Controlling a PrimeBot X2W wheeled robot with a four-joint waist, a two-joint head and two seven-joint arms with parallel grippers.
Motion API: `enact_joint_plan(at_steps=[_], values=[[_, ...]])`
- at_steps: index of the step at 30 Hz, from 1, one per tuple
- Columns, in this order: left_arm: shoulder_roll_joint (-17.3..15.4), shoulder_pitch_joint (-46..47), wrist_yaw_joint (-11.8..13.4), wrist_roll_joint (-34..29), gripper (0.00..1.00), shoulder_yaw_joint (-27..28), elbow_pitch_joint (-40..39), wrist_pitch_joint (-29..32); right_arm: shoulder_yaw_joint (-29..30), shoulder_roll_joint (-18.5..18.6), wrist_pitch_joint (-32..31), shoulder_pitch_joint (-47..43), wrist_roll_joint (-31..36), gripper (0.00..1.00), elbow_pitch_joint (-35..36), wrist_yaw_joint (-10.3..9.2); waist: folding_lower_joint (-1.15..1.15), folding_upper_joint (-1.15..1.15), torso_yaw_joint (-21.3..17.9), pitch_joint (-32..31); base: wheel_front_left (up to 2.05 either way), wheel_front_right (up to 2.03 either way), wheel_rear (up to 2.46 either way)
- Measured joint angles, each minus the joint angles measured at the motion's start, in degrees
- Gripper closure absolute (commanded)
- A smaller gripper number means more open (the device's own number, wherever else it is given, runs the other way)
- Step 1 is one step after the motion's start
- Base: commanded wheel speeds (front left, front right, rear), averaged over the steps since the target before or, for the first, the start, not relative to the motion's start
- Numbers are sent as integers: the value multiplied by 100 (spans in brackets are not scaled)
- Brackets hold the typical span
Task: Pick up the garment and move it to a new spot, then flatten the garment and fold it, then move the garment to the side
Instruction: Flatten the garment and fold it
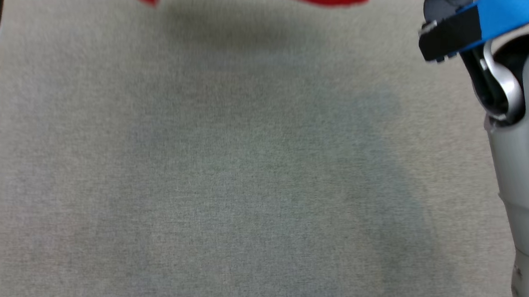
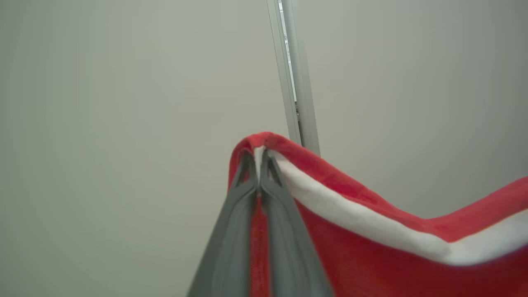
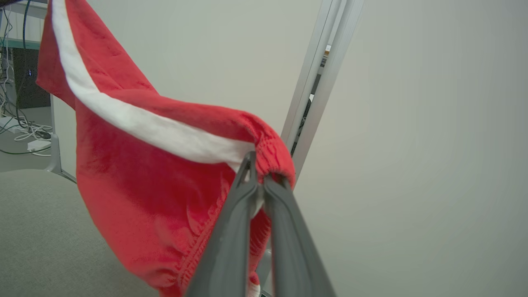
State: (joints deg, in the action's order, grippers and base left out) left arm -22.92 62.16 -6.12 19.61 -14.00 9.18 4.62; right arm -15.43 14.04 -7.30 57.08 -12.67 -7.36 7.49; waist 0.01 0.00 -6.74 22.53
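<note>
- The left fingers are pinched shut on a folded edge of the red garment, with a sliver of red cloth showing between them. The right fingers are closed just as tight on the gathered hem at the other end.
- The garment hangs in the air between the two grips and sags in the middle. In the head view its lowest part shows at the far edge of the tabletop, apparently just above the surface.
- It looks fleecy, soft and light, so it will likely droop, swing and fold on itself rather than keep a shape. The thick pile should grip well, so slipping seems unlikely.
- The hem ends look like the best places to hold. With the white stripe pulled taut between them, the cloth should spread as it comes down.
- The grey tabletop lies open from far edge to near edge, with the right arm along its right edge.
- Just beyond the far edge stands an upright metal post, close behind the cloth. Cables lie on the floor past a corner, so the garment is best drawn toward the near edge.
</note>
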Motion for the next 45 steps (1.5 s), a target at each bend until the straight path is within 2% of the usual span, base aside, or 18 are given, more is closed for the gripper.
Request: enact_joint_plan(at_steps=[5, 8, 9, 10, 11, 16, 24, 28, 32, 39, 42, 45], values=[[243, 144, -25, 55, 100, -141, 444, -436, -67, -226, 475, 230, 207, 100, -666, 0, 1, 0, 93, 547, 0, 0, 0], [413, -543, -43, 109, 100, -304, 781, -994, -366, -337, 1060, -83, 294, 100, -1281, 0, 1, 0, 264, 931, 0, 0, 0], [413, -543, -43, 109, 100, -304, 781, -994, -366, -337, 1060, -83, 294, 100, -1281, 0, 1, 0, 264, 931, 0, 0, 0], [503, -956, -35, 193, 100, -319, 853, -1224, -464, -339, 1300, -277, 332, 100, -1449, 1, 1, 0, 326, 1009, 0, 0, 0], [503, -956, -35, 193, 100, -319, 853, -1224, -464, -339, 1300, -277, 332, 100, -1449, 1, 1, 0, 326, 1009, 0, 0, 0], [537, -2076, 121, 396, 100, -156, 851, -1715, -494, -348, 1861, -1035, 341, 100, -1559, 1, 0, 0, 352, 946, 0, 0, 0], [565, -3524, 415, 410, 100, 76, 53, -1939, -200, -506, 2138, -2398, 176, 100, -857, 0, -1, 0, 411, 413, 0, 0, 0], [582, -4571, 604, 385, 100, 201, -664, -1952, -143, -550, 2151, -3349, 142, 100, -419, 0, -2, 0, 479, -136, 0, 0, 0], [513, -5224, 722, 343, 100, 218, -1171, -1953, -112, -542, 2049, -3958, 147, 100, -91, 0, -3, 0, 507, -504, 0, 0, 0], [267, -6614, 1093, 308, 100, 223, -2427, -1434, -146, -315, 1519, -5393, 3, 100, 1106, 0, -4, 0, 435, -1173, 0, 0, 0], [162, -6940, 1224, 304, 100, 235, -2808, -1147, -65, -212, 1262, -5766, -24, 100, 1588, 0, -4, 0, 358, -1300, 0, 0, 0], [121, -7037, 1259, 347, 100, 211, -2900, -911, -38, -203, 1074, -5894, -54, 100, 1772, 0, -3, 0, 286, -1339, 0, 0, 0]])
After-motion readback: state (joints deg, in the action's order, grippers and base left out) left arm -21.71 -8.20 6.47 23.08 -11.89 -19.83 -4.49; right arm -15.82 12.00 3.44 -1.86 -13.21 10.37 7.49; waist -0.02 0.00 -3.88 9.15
